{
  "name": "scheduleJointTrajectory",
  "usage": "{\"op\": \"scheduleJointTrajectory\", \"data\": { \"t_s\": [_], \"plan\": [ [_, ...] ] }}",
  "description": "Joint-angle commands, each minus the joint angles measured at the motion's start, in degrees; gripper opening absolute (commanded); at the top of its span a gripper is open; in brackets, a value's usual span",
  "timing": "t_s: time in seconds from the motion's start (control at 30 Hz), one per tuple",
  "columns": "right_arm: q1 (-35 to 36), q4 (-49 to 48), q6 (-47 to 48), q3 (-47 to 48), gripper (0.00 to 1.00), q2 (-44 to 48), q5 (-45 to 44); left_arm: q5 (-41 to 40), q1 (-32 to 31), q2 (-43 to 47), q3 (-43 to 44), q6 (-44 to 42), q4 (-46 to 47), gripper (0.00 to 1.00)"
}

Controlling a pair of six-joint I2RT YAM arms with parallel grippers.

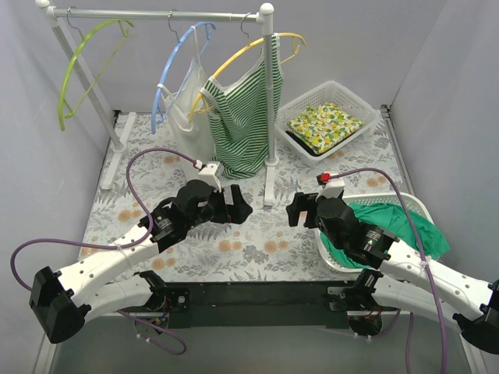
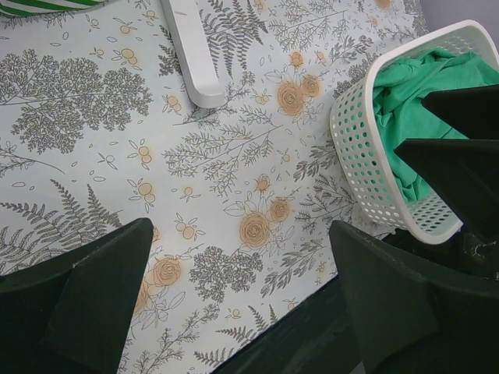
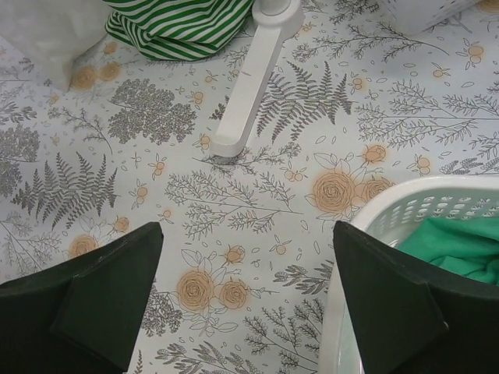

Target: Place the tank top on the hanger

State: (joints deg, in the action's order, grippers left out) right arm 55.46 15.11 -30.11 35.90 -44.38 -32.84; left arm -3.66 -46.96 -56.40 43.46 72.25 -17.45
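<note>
Emerald-green fabric, the tank top (image 1: 409, 224), is bunched inside a white perforated basket (image 1: 341, 261) at the near right of the table, and is partly covered by the right arm lying across it. The lime hanger (image 1: 72, 66) is hung bare at the left end of a white rail (image 1: 164, 13), well apart from the basket. Further along the rail hang a light-blue hanger (image 1: 168, 66) carrying a white top (image 1: 191, 117) and a yellow hanger (image 1: 234, 56) carrying a striped top (image 1: 245, 132). The rack's right upright (image 1: 270, 117) stands on the floral cloth (image 1: 249, 249) between the grippers and the rail. The left gripper (image 1: 238, 206) and right gripper (image 1: 295, 210) are held over the cloth with jaws spread wide and nothing gripped. A second basket (image 1: 359, 101) of lemon-print cloth (image 1: 323, 126) sits at the far right.
</note>
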Motion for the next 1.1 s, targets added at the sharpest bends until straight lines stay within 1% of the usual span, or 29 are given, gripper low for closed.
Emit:
{"op": "scheduleJointTrajectory", "data": {
  "t_s": [0.0, 0.17, 0.23, 0.43, 0.47, 0.5, 0.53, 0.57, 0.6, 0.63, 0.67, 0.73, 0.77, 0.83, 0.93, 1.0, 1.07],
  "plan": [
    [-0.18, 1.50, -1.35, 3.12, 0.99, 0.96, -3.36, 1.38, -0.15, 1.21, -0.75, -1.41, 1.37, 0.98],
    [-0.18, 2.55, -1.27, 4.26, 0.99, 0.52, -3.99, 1.55, -0.06, 1.21, -0.48, -2.29, 0.75, 0.98],
    [-0.18, 4.39, -3.19, 4.70, 0.99, 0.08, -4.95, 1.29, -0.15, 1.29, -0.48, -2.81, 0.58, 0.98],
    [-1.14, 10.63, -7.06, 7.95, 0.99, -1.76, -10.66, 2.86, -0.15, 0.24, 0.22, -3.61, -0.92, 0.98],
    [-3.06, 11.51, -7.42, 8.48, 0.99, -2.63, -10.93, 3.04, -0.15, 0.15, -0.04, -3.61, -0.57, 0.98],
    [-6.56, 13.60, -8.20, 9.88, 0.99, -3.77, -9.62, 3.57, -0.06, -0.20, 0.48, -3.61, -1.00, 0.98],
    [-12.25, 14.67, -8.39, 10.06, 0.98, -4.48, -6.13, 5.84, -0.15, -0.29, 0.57, -3.52, -0.92, 0.98],
    [-18.83, 15.55, -8.48, 10.07, 0.98, -4.75, -0.61, 6.12, -0.15, -0.11, 0.40, -3.43, -0.74, 0.98],
    [-23.77, 16.26, -8.56, 10.24, 0.98, -4.75, 2.66, 6.30, -0.15, 0.50, 0.22, -3.52, -0.57, 0.98],
    [-32.26, 18.44, -9.43, 7.55, 0.99, -4.58, 2.95, 6.30, -0.15, 1.29, -0.30, -3.52, -0.30, 0.98],
    [-38.18, 18.72, -10.40, 5.43, 0.98, -4.84, 6.79, 6.21, -0.06, 1.12, -0.13, -3.43, -0.39, 0.98],
    [-44.97, 18.81, -13.29, 1.56, 0.97, -5.19, 12.51, 6.30, -0.06, 1.29, 0.04, -3.52, -0.48, 0.98],
    [-45.96, 18.81, -14.53, 0.93, 0.97, -5.10, 13.23, 6.04, -0.06, 1.47, -0.04, -3.52, -0.56, 0.98],
    [-47.55, 18.64, -17.08, -2.83, 0.97, -3.79, 11.84, 5.86, -0.06, 1.73, -0.13, -3.43, -0.65, 0.98],
    [-48.25, 18.72, -21.56, -5.49, 0.94, -3.69, 12.18, 5.51, -0.06, 2.00, -0.13, -3.43, -0.74, 0.98],
    [-48.34, 18.29, -22.62, -7.33, 0.94, -4.40, 12.97, 5.07, -0.06, 2.17, -0.22, -3.25, -0.83, 0.98],
    [-48.34, 15.74, -22.71, -9.08, 0.92, -5.88, 13.50, 4.98, -0.06, 2.35, -0.22, -3.25, -0.83, 0.98]
  ]
}}
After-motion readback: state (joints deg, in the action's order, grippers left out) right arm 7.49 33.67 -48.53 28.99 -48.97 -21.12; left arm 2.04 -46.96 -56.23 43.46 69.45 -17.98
